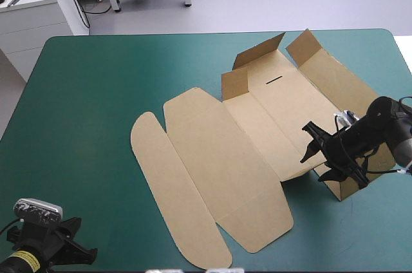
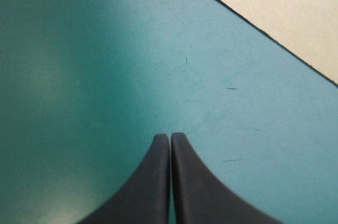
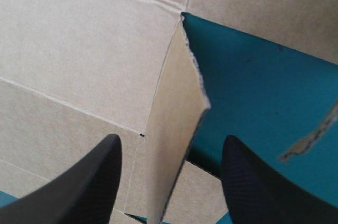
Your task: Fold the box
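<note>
Two claws: left claw (image 2: pixel 170 135) is pinched closed on nothing, right claw (image 3: pixel 171 138) is about half open.
Box spot: box (image 1: pixel 219 157) lies on the tabletop (image 1: pixel 84 93), from the middle over to the right side, mostly flat.
Long axis: roughly diagonal, from the near-left up toward the far-right corner.
Near-left end: rounded flap (image 1: pixel 170 189), lying flat.
Far-right end: short flaps (image 1: pixel 257 51) stand up off the sheet.
Right claw spot: at the box's near-right corner, one finger on each side of a raised flap (image 3: pixel 177 102) that stands edge-on between them. Can't see either finger touching it.
Left claw spot: over bare teal-green cover (image 2: pixel 79 76) by the near-left corner, box edge ahead and off to one side, clearly apart from it.
</note>
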Controlling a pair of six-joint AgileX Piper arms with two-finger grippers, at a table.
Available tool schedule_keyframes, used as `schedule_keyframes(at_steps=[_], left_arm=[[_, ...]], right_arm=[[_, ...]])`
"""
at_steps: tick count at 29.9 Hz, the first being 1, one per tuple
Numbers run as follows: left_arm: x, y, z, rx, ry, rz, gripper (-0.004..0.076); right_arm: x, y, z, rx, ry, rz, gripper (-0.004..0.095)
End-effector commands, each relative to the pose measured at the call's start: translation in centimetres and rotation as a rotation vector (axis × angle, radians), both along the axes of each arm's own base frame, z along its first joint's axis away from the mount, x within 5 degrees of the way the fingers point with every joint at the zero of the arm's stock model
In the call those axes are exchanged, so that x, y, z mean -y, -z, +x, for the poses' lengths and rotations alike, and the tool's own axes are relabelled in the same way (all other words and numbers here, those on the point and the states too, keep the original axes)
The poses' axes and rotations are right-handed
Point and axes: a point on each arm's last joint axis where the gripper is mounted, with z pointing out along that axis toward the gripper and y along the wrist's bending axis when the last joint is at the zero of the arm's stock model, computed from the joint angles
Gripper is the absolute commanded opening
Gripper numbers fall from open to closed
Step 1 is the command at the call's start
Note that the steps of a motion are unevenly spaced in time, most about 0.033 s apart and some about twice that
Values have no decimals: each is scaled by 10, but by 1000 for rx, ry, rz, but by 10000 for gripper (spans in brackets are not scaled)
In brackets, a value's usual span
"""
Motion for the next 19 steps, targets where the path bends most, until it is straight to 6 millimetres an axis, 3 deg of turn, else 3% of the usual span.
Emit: schedule_keyframes(at_steps=[1, 19], left_arm=[[2, -11, 4, 62, 1, -30, -10], [2, -11, 4, 63, 2, -29, -10]], right_arm=[[-2, -11, -1, 13, -6, 25, 519], [2, -11, 11, 128, 45, -11, 480]])
